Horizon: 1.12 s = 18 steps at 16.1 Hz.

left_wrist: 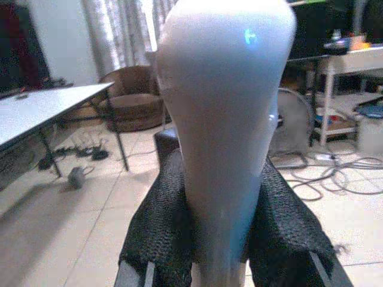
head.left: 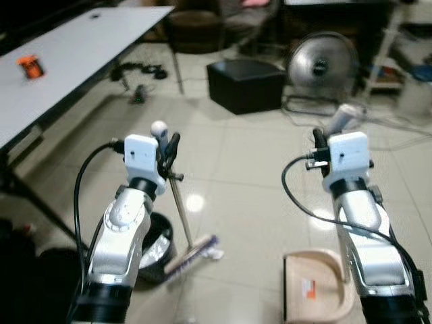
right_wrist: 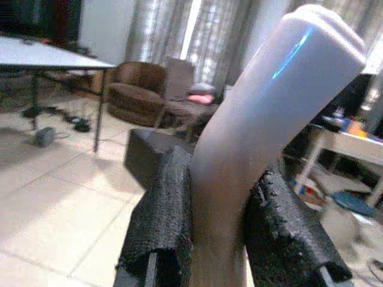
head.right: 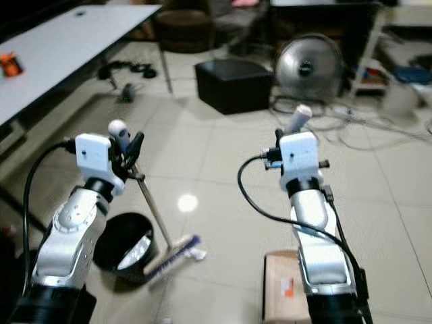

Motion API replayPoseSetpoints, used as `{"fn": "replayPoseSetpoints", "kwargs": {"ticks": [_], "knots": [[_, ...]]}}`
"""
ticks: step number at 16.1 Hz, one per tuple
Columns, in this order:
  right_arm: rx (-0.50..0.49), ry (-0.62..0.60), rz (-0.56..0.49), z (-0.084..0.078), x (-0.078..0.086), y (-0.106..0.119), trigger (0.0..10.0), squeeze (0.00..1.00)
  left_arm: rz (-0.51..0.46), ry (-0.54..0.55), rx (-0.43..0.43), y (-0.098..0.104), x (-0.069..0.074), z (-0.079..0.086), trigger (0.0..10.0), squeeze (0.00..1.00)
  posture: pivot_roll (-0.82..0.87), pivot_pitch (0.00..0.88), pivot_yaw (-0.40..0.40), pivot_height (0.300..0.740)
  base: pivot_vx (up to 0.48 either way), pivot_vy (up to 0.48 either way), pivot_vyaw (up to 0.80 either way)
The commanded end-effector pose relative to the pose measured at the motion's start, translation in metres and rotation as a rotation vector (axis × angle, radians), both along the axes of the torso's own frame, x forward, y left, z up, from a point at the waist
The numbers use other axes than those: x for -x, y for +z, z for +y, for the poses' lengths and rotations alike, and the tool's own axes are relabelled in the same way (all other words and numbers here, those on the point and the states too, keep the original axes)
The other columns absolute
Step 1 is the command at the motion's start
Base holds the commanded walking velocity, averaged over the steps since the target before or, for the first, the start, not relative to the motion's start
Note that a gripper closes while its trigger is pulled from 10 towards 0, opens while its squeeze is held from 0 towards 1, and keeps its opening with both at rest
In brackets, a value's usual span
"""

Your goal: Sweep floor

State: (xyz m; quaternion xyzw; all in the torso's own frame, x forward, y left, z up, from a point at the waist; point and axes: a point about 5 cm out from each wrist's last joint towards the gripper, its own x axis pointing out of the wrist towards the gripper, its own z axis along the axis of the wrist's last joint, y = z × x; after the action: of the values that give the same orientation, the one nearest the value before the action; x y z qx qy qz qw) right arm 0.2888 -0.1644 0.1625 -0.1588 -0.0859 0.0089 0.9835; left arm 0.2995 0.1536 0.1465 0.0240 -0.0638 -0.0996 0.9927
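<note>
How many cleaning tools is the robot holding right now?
2. A broom, its handle clamped in the left end effector, head on the floor beside a black bin; a beige dustpan, its handle in the right end effector.

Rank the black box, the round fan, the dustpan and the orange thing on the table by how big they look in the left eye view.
Largest to smallest as they appear:
1. black box and fan, too alike to separate
2. dustpan, partly behind the right arm and cut by the frame edge, and nearer the camera, so unsure
3. orange object, clearly smallest
</note>
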Motion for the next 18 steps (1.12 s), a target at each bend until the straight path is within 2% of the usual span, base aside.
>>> {"fn": "replayPoseSetpoints", "kwargs": {"ticks": [1, 18], "knots": [[-0.004, 0.029, -0.036, 0.005, 0.001, 0.007, 10.0, 0.00, -0.040, -0.001, -0.016, 0.009, -0.002, 0.001, 10.0, 0.00, 0.02, 0.000, 0.078, 0.740, 0.360, 0.000, 0.00], [0.015, 0.012, -0.008, 0.006, -0.002, -0.005, 10.0, 0.00, -0.025, -0.026, -0.040, 0.002, -0.006, -0.003, 10.0, 0.00, 0.04, 0.000, 0.074, 0.740, 0.360, 0.000, 0.00]]}}
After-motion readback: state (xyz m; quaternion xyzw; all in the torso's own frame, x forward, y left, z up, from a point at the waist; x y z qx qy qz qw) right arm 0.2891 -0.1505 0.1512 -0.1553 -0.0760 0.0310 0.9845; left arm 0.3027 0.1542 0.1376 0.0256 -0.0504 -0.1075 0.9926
